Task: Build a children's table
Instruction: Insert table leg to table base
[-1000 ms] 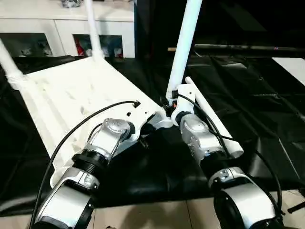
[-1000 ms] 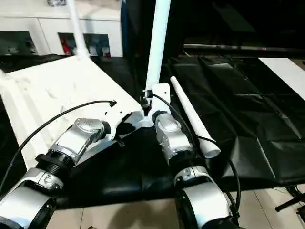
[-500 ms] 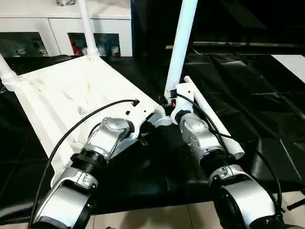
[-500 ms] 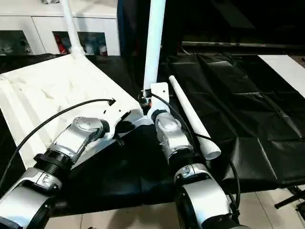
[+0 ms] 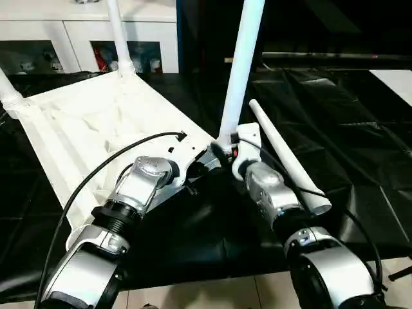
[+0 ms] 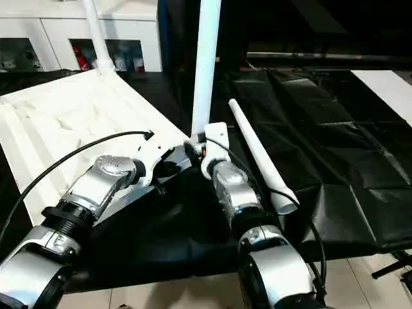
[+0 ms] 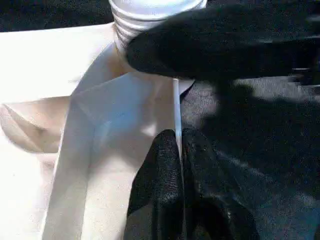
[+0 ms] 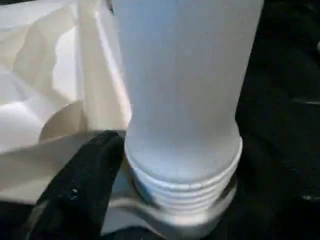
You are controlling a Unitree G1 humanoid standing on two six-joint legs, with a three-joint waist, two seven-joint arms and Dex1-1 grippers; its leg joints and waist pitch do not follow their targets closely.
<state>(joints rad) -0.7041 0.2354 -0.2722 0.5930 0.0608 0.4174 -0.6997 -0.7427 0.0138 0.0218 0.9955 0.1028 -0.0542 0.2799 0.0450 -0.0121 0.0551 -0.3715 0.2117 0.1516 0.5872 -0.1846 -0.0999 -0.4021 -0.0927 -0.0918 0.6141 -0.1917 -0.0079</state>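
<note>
Left gripper (image 7: 179, 165): its two black fingers are pressed together on the thin raised rim of the top (image 5: 90, 129), close by the near corner socket. Right gripper (image 5: 226, 149): it sits at the foot of the upright leg (image 5: 241, 61) at that same corner; in the right wrist view one black finger (image 8: 80, 190) lies against the leg's ribbed end where it enters the socket, and the second finger is hidden, but the gripper is opening, not closed on the leg. The ribbed end of the leg shows threads just above the socket collar. The top lies upside down on black sheeting (image 5: 347, 141), tilted, underside and rim facing up. Two more legs stand in sockets at the far side: one at the far corner (image 5: 119, 35), one at the left corner (image 5: 9, 90). A fourth leg (image 6: 261, 158) lies loose on the sheeting just beside the right forearm, running away from the robot. A black cable (image 5: 96, 177) arcs over the left forearm. A white cabinet (image 5: 84, 38) with glass-front shelves stands behind the top.
</note>
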